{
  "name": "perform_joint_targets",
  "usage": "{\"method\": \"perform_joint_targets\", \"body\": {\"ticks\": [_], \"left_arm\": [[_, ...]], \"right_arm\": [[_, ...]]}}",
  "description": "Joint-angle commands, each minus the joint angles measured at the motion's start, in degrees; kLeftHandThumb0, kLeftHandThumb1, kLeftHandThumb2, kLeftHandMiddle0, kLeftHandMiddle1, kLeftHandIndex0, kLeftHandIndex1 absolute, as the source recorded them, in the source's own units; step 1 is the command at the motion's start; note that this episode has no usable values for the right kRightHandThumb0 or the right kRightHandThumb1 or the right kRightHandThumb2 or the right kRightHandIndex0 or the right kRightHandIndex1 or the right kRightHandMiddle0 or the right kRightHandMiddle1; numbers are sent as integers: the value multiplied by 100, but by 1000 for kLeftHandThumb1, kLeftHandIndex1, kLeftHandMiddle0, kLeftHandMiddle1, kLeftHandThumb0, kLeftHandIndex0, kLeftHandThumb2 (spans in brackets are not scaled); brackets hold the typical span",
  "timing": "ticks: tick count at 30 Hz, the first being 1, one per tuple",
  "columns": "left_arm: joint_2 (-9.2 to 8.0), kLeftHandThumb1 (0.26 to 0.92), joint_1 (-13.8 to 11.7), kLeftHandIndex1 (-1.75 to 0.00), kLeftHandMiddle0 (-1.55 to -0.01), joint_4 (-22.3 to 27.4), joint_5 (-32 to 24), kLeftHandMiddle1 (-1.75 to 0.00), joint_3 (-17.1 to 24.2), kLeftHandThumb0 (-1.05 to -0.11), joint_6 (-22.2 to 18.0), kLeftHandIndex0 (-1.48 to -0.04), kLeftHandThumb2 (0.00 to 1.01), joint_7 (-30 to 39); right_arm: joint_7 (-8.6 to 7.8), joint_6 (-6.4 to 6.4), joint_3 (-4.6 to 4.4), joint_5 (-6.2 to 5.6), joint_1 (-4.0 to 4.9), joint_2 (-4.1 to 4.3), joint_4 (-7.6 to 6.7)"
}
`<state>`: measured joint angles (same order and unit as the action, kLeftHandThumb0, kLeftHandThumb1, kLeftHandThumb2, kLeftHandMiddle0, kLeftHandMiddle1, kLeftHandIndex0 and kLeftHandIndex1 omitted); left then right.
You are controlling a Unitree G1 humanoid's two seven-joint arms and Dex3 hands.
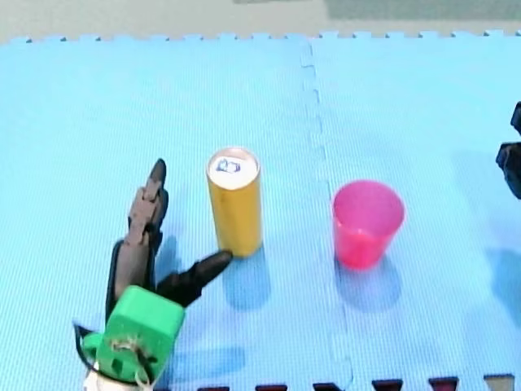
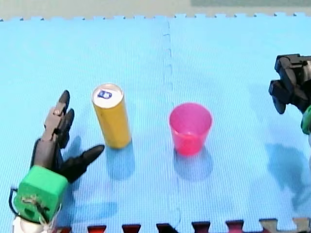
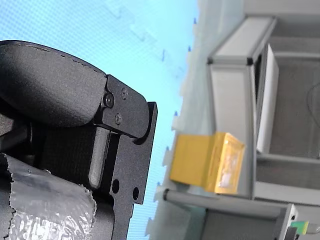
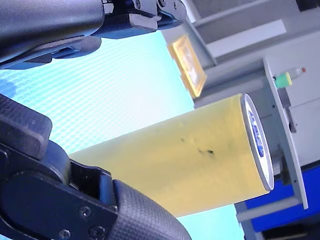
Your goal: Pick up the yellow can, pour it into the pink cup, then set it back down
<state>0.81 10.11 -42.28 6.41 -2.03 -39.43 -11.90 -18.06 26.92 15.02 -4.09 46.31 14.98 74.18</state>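
Foam matting [image 1: 407,106] in light blue covers the whole work surface, joined from interlocking tiles with a seam [image 1: 324,163] running away from the robot near the middle.

Next in bulk is the left hand [image 1: 137,265], which comes in at the near left corner with a green block [image 1: 140,327] on its wrist. It is uncurled and grips nothing. Its long fingers [image 1: 150,204] reach forward on the can's left side, while the thumb [image 1: 199,273] angles toward the foot of the can; its tip is just beside the base, and whether it touches cannot be told.

At the far right edge sits the right hand [image 2: 291,82], well apart from both vessels and holding nothing; whether it is opened or closed cannot be told.

Left of the seam the yellow can [image 1: 235,208] stands upright on the mat, its silver top showing a blue mark. In the second wrist view the can [image 4: 190,160] lies between the dark finger parts, free of them.

Right of the seam, near the can but apart from it, the pink cup [image 1: 367,224] stands upright with its mouth up.
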Motion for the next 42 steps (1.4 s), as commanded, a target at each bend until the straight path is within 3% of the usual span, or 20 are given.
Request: {"method": "perform_joint_targets", "body": {"ticks": [1,13,42], "left_arm": [[-20,782,-94,-1,-156,124,-19,0,36,-1048,51,-104,4,59],[-7,765,-204,-1,-143,348,54,0,64,-1048,207,-106,0,182],[97,750,-35,-6,-140,457,-82,-4,186,-1048,636,-124,0,335]], "right_arm": [[28,-29,-4,6,33,14,0],[50,-27,-15,9,31,-3,4],[16,-23,-2,6,16,12,15]]}}
